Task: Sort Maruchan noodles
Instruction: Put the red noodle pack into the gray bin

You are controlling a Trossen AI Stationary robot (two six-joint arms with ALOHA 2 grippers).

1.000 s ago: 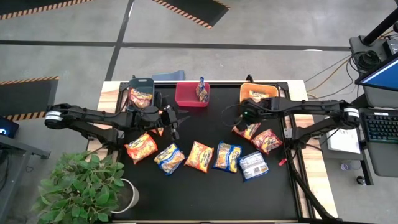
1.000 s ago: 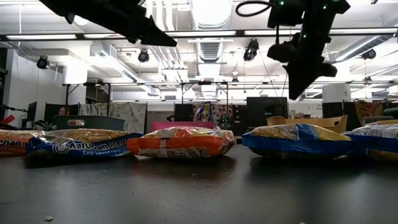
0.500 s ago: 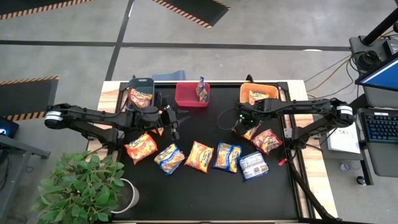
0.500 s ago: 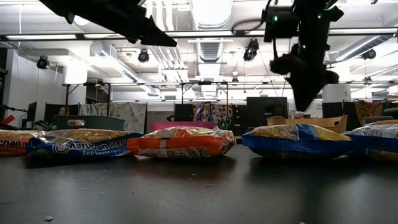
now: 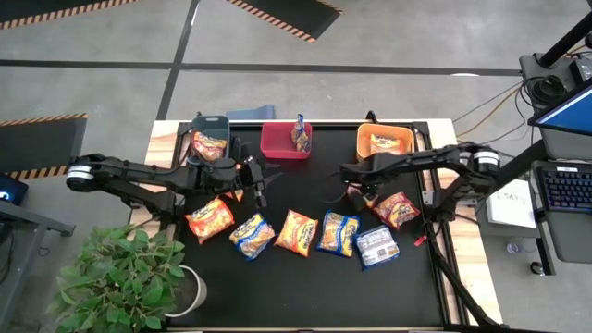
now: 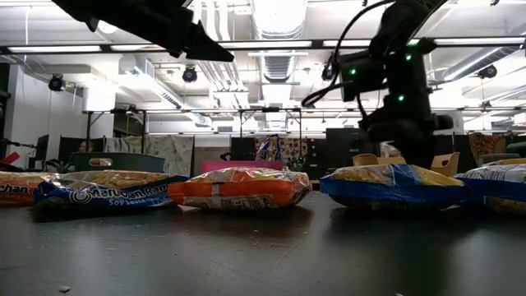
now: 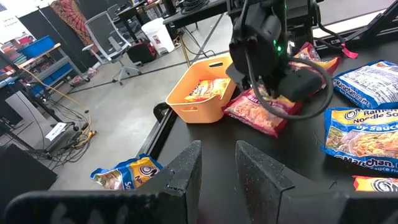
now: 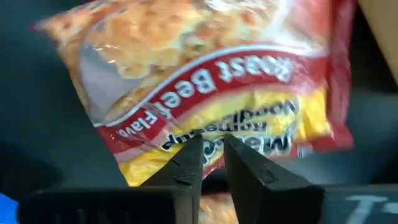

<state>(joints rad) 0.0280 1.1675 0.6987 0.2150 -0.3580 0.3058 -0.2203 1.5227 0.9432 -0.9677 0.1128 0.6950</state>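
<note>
Several Maruchan noodles packets lie flat in a row on the black table: orange (image 5: 210, 219), blue-and-yellow (image 5: 252, 235), orange (image 5: 297, 231), blue-and-yellow (image 5: 339, 233), silver-white (image 5: 376, 246) and red (image 5: 397, 209). My right gripper (image 5: 359, 190) points down over a red-and-yellow packet (image 8: 205, 81) near the orange bin (image 5: 403, 148). Its fingers stand a narrow gap apart (image 8: 213, 149), with nothing between them. My left gripper (image 5: 260, 185) hangs above the table's left half, slightly open (image 7: 217, 155) and holding nothing. My right gripper comes at the red-and-yellow packet's printed face (image 8: 211, 134) from above, pointing down. The packet lies flat on the table. Whether the fingertips (image 8: 189, 155) touch it, I cannot tell.
Along the far edge stand a dark grey bin (image 5: 210, 141), a red bin (image 5: 277, 143) with a blue packet (image 5: 299, 132) upright in it, and the orange bin, each with a packet inside. A potted plant (image 5: 120, 277) stands off the near left corner.
My right gripper has sunk from beside the orange bin toward the table's near edge. It has tipped to point straight down and now stands low over the red-and-yellow packet. The packets have not moved.
</note>
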